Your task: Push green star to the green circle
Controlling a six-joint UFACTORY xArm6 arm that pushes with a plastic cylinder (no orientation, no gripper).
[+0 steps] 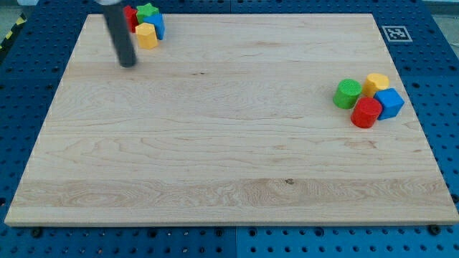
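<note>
We inspected the wooden board (229,158), which lay on a blue perforated table (43,21). Our arm carried no fingers and no jaws, so there was nothing to open, close or grip with; it ended only in the dark rod (118,36), and my tip (128,64) rested on the board near the view's top left corner.

The green star (147,11) sat at the board's top edge, in a tight cluster near the view's top left. A red block (130,16) lay against its left side, partly hidden behind the rod, and its shape could not be made out. A blue block (159,25) lay at the star's right and lower right, and a yellow block (146,35) sat at the bottom of the cluster. My tip stood just below and left of the yellow block, apart from it, and was not touching the green star.

The green circle (348,94) was far across the board, near the view's right edge. It formed a second cluster with a yellow block (376,83) to its upper right, a red cylinder (366,112) to its lower right, and a blue cube (390,102) furthest right. A black-and-white marker tag (394,33) sat at the board's top right corner.
</note>
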